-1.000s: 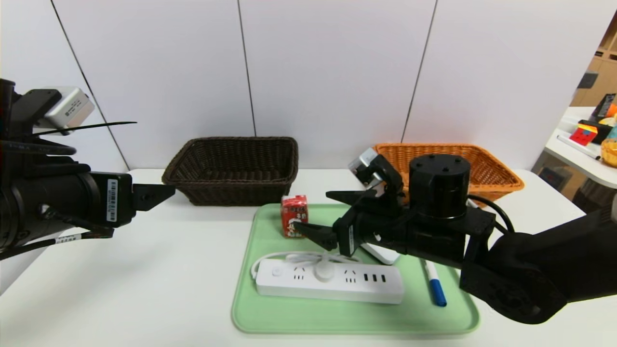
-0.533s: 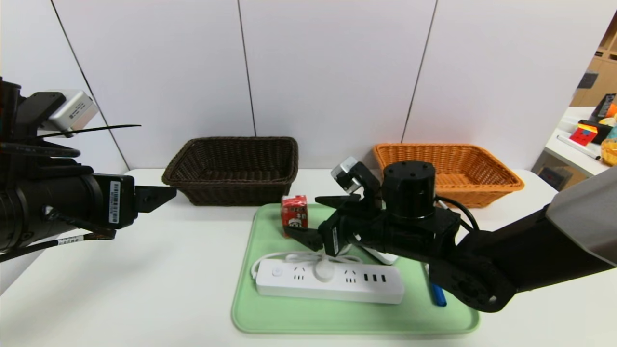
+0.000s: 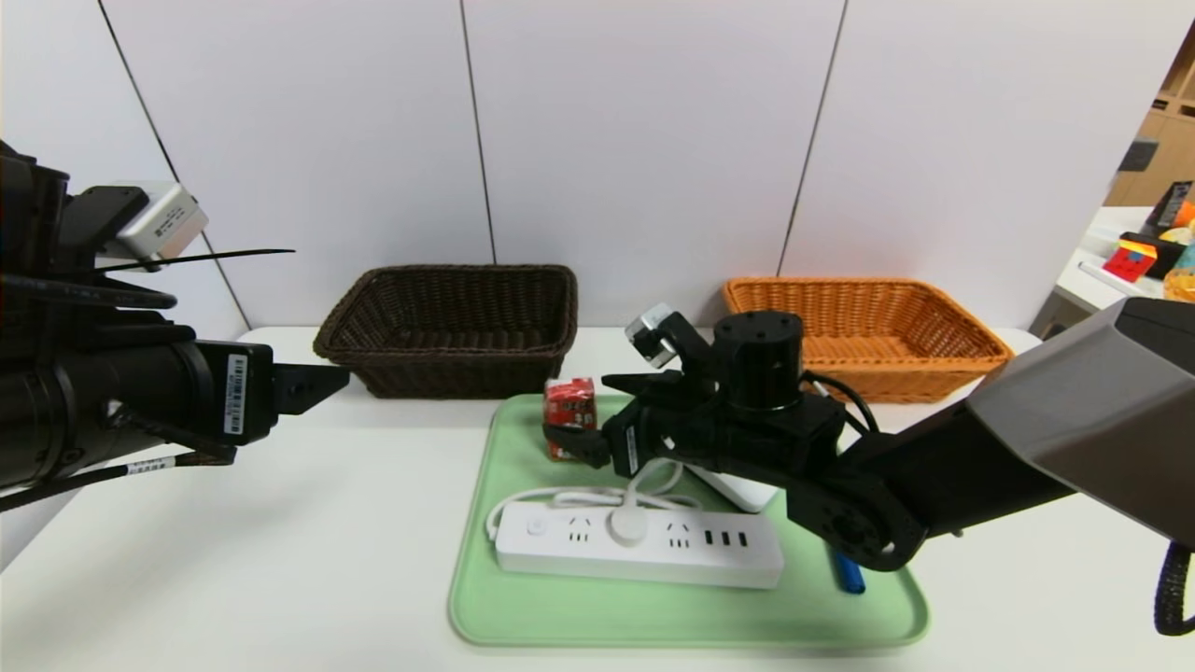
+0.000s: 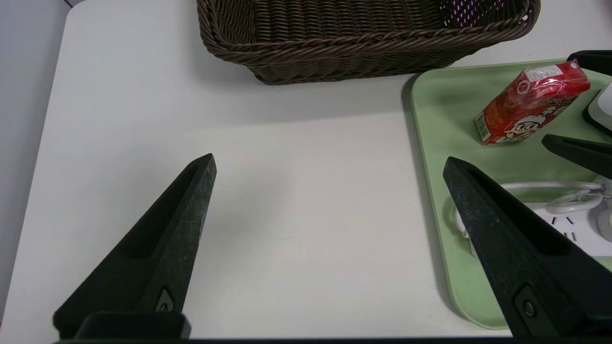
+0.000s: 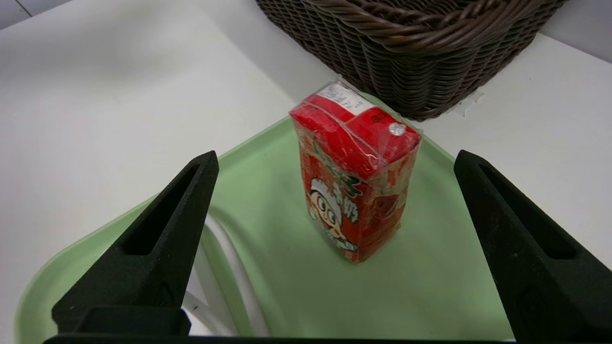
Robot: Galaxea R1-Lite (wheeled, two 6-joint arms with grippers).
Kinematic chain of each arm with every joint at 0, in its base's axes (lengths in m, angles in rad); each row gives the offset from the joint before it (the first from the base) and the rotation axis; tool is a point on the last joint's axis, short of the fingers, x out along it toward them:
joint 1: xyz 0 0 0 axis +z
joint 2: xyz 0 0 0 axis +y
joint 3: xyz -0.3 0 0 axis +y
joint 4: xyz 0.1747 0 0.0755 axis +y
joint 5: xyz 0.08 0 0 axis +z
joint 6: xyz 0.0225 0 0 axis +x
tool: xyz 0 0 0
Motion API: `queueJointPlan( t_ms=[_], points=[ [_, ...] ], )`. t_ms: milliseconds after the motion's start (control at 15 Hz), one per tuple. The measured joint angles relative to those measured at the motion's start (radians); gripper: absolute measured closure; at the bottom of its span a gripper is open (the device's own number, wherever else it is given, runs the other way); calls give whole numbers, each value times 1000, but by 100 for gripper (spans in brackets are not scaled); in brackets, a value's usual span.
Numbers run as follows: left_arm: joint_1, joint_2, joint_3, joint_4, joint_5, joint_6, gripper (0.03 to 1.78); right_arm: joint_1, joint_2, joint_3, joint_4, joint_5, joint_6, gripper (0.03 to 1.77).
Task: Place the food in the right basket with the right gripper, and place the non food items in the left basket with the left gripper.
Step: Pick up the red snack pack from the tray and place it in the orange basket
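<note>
The food, a small red drink carton [image 3: 570, 411] [image 5: 356, 181], stands upright on the far left corner of the green tray [image 3: 653, 607]. My right gripper [image 3: 579, 406] [image 5: 335, 157] is open just in front of it, one finger out to each side, neither touching. The white power strip [image 3: 644, 546] with its cord lies across the tray. A flat white device [image 3: 738, 490] and a blue-capped marker [image 3: 848, 571] lie partly hidden under the right arm. My left gripper [image 3: 317, 385] [image 4: 329, 162] hangs open over bare table, left of the tray. The dark brown left basket [image 3: 448, 327] and the orange right basket [image 3: 868, 317] stand behind.
The white table [image 3: 280, 541] ends at a white wall behind the baskets. A side table with colourful items [image 3: 1148, 261] stands at the far right. The dark basket's near corner [image 5: 416, 43] is close behind the carton.
The right arm has reached left and forward, bringing its open fingers up to the carton. The left arm has barely moved. Nothing on the tray has moved.
</note>
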Motion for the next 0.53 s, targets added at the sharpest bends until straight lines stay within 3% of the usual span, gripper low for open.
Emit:
queueJointPlan(
  t_ms=[533],
  points=[
    [0, 7, 0, 0, -11, -1, 12, -15, 82, -88, 1, 0, 1, 10]
  ],
)
